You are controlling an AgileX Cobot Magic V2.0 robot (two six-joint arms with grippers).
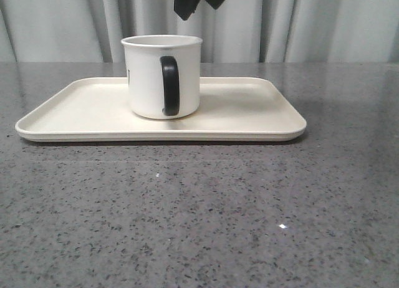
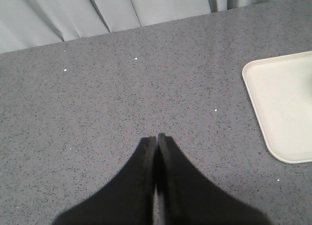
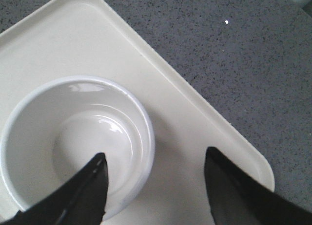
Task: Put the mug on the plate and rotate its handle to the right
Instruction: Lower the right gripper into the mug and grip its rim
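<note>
White enamel mug (image 1: 162, 76) upright on cream rectangular plate (image 1: 249, 110), slightly toward 9 o'clock of centre. Black loop handle (image 1: 169, 85) facing 6 o'clock, toward camera. Interior empty.

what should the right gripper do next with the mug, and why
Probably lower the open right gripper over the mug rim and close on it, to turn it. The mug already stands on the plate, but its handle faces the front camera, not right. One finger hangs above the mug's mouth.
</note>
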